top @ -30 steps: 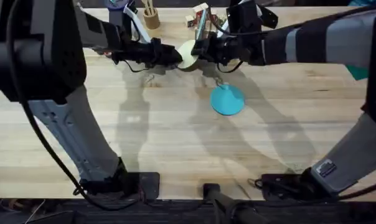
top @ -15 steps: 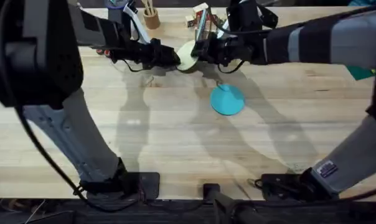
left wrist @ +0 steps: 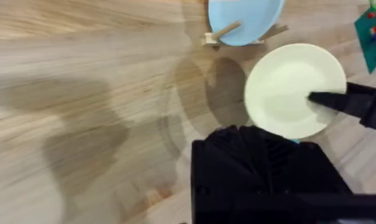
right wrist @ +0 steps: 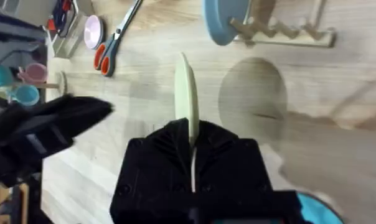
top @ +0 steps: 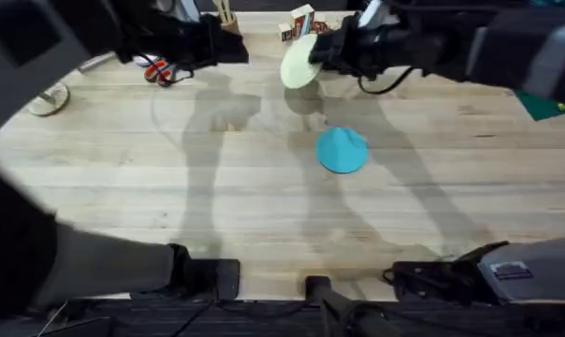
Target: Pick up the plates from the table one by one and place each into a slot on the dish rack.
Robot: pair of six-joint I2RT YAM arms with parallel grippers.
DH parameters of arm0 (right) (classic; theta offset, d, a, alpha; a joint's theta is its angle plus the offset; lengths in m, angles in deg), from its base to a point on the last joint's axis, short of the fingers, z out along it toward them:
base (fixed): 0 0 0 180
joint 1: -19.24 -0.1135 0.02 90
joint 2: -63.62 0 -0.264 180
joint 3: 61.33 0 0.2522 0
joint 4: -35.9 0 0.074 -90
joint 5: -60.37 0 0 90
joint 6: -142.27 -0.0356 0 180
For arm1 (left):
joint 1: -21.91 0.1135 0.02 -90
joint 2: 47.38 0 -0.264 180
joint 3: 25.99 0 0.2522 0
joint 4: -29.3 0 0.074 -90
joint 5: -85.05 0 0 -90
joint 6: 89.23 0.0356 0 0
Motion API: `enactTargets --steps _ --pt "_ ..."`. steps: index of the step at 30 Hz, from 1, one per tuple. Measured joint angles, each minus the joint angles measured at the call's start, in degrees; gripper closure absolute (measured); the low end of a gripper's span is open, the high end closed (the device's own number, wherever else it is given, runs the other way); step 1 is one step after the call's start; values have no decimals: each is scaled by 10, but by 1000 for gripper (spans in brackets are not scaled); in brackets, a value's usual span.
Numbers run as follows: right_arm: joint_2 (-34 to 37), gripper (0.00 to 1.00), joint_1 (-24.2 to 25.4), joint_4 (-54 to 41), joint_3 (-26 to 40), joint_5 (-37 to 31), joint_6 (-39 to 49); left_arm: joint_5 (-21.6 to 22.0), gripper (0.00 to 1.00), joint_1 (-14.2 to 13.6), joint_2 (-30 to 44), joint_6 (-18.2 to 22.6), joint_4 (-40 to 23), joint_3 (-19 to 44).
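A: Looking down from above first; what do you see?

B: The right gripper (top: pixel 325 58) is up at the far side, near the middle; it is closed tight on the cream plate (top: pixel 300 63) and holds it off the table (top: pixel 217 206); the turquoise plate (top: pixel 342 150) lies flat on the wood, nearer to us and a bit to the right, with nothing touching it.

A: And the left gripper (top: pixel 212 42)?

B: It hangs at the far side too, off to the left of the cream plate and apart from it; it is closed.

A: Now the left wrist view?

B: The cream plate shows its round face here; one dark finger (left wrist: pixel 337 102) of the right gripper lies across its edge; past it stands the dish rack (left wrist: pixel 220 32), and a pale blue plate (left wrist: pixel 247 18) sits in it.

A: And the right wrist view?

B: The cream plate is seen from its thin edge, standing up straight between the closed fingers; the rack is ahead of it, not touching; its other slots look free.

A: So how far along are we?

B: I think about the middle; one plate seems to be in the rack; the cream one is in the air and needs to go into a slot; the turquoise one is not picked up yet.
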Motion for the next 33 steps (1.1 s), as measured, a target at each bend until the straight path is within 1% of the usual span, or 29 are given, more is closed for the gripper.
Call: enactTargets --steps 7,9,12,17,20,24,29,30,31,32,33 --pt "-105 969 7 -116 0 -58 31 71 963 0 -122 31 -87 0" --pt "-130 969 7 -143 0 -73 41 88 962 0 -153 42 -111 0" --pt "-160 969 7 -208 8 -101 51 117 962 0 -200 57 -144 0" --pt "-170 969 7 -331 54 -139 57 150 963 -1 -269 82 -186 0" --pt "-170 970 7 -390 91 -163 60 172 963 -7 -302 89 -208 0" --pt "-170 970 7 -435 134 -190 64 205 963 -26 -335 96 -233 0" --pt "-170 970 7 -473 168 -204 64 225 955 -46 -349 111 -254 0" --pt "-170 970 7 -476 171 -205 64 228 879 -47 -349 115 -254 0" --pt "-170 969 7 -479 174 -206 64 230 755 -47 -349 117 -254 0" --pt "-170 969 7 -483 176 -207 64 232 624 -47 -349 119 -254 0" --pt "-170 969 7 -484 178 -207 64 233 457 -47 -349 119 -254 0"
